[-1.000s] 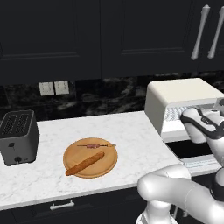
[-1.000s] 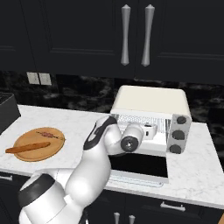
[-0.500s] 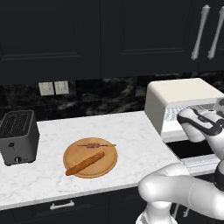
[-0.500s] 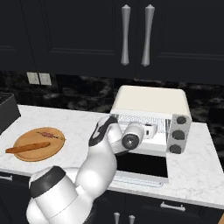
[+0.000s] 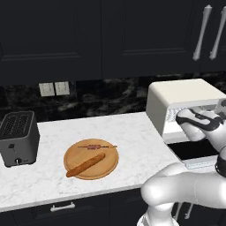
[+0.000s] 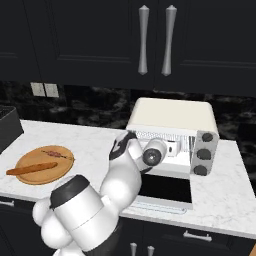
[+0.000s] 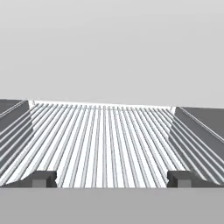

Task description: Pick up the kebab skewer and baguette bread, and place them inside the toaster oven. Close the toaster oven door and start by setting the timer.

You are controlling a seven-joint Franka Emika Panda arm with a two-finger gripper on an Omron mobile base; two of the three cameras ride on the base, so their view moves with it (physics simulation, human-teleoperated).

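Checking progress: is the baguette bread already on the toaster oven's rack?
No, the baguette bread lies on the wooden board beside the kebab skewer.

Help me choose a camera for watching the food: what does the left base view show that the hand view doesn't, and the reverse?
Left base view alone: the kebab skewer and baguette bread lying apart on a round wooden board, and a dark slot toaster.

Hand view alone: the open gripper over the bare wire rack.

Both: the toaster oven.

Base pair flanking; hand inside toaster oven
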